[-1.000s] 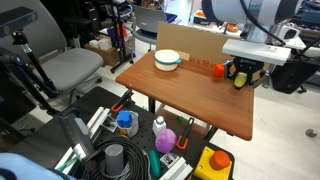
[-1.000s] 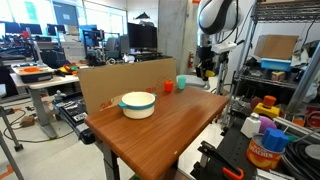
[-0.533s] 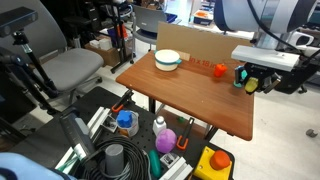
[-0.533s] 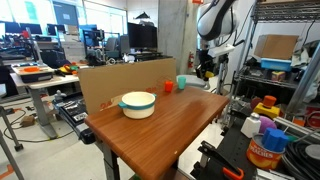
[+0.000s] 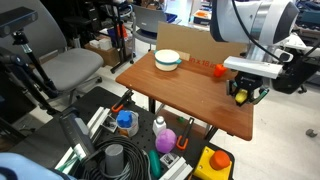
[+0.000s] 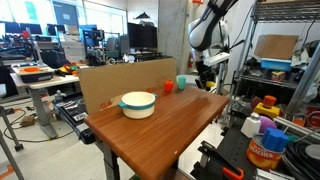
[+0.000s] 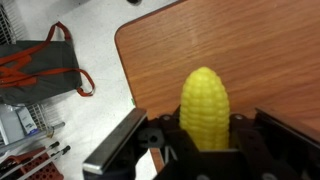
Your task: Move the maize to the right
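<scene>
**Finding 1, object.** The maize (image 7: 204,105) sits inside the hand (image 7: 205,128). In the wrist view, its yellow kernelled body rises between the 2 dark fingers (image 7: 160,135), and its rounded tip points sideways, out from the fingers.

**Finding 2, grasp.** The hand is clamped on the maize, with a finger pressing each flank. We see no gap on either side.

**Finding 3, key relation.** The cob's long axis runs across the hand's own reach, not along it. Opening the fingers would therefore leave the cob on its side, and we judge it likely to roll.

**Finding 4, position.** In an exterior view, the hand (image 5: 247,92) hangs low over the desk's end, close to its edge. We cannot tell whether the cob touches the wood. The wrist view shows a rounded desk corner with floor beyond it.

**Finding 5, surroundings.** The white bowl (image 5: 167,60) and the small red object (image 5: 219,70) stand well apart from the hand. The teal cup (image 6: 181,82) stands by the cardboard panel (image 6: 125,78).

**Assessment.** The carry appears well advanced. Lowering and release remain, and the nearby edge is the main hazard.
</scene>
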`<state>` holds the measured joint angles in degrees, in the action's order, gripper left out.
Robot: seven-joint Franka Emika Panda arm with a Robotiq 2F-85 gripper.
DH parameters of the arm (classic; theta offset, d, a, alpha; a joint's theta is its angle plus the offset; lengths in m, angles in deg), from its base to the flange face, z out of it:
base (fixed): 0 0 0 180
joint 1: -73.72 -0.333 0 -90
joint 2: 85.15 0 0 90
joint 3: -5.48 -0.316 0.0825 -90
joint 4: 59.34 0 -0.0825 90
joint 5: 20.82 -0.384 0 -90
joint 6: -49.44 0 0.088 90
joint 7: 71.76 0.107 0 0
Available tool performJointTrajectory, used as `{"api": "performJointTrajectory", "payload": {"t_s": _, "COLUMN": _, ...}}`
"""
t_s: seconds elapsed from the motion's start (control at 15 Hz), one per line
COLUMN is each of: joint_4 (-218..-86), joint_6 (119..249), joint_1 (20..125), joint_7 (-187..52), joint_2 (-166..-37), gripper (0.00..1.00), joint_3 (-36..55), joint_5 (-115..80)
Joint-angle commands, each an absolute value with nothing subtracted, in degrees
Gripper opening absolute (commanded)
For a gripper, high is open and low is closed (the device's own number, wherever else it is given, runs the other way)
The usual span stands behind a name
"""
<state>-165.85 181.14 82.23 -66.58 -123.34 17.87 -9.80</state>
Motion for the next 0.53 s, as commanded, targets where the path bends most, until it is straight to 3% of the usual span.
{"api": "performJointTrajectory", "payload": {"t_s": 0.0, "joint_4": -162.7, "joint_6": 177.9, "joint_1": 82.3, "joint_7": -67.2, "joint_2": -125.7, "gripper": 0.03, "joint_3": 17.7, "joint_5": -9.8}}
{"api": "performJointTrajectory", "payload": {"t_s": 0.47, "joint_4": -159.0, "joint_6": 179.2, "joint_1": 82.6, "joint_7": -67.1, "joint_2": -130.0, "gripper": 0.03, "joint_3": 18.0, "joint_5": -9.6}}
